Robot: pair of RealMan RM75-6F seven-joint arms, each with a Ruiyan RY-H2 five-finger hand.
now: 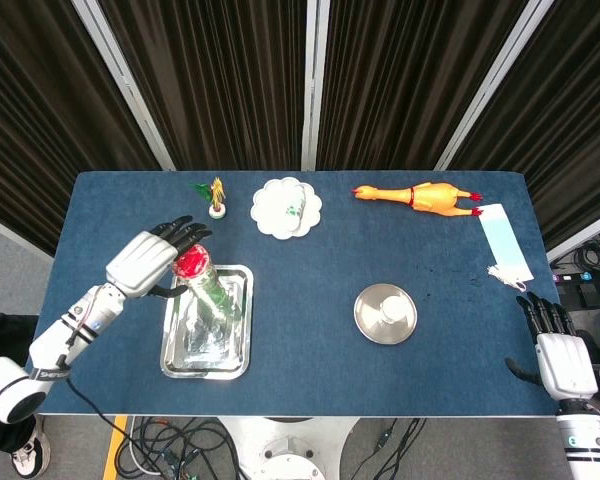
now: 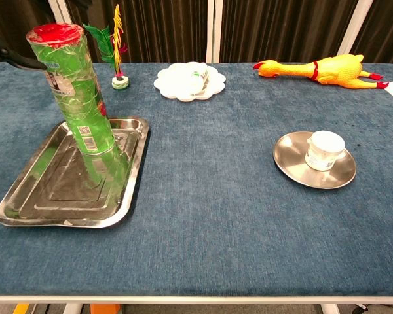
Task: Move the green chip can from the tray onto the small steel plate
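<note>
Your tall green chip can with the red lid (image 2: 73,91) stands upright at the far end of the rectangular steel tray (image 2: 36,196), left side of the blue table (image 2: 209,216). Your left hand (image 1: 150,260) is right beside the can's top, fingers (image 1: 180,233) spread and reaching past the lid; one dark fingertip shows at the can's upper left in the chest view. Touching or not, can't tell; nothing gripped. Your right hand (image 1: 557,352) sits off the table's near right corner, fingers apart, holding nothing. The small round steel plate (image 2: 289,167) is well apart to the right, with a white cup (image 2: 324,150) on it. Along the far edge: feather shuttlecock (image 2: 116,49), white scalloped plate (image 2: 183,85), yellow rubber chicken (image 2: 327,69).
</note>
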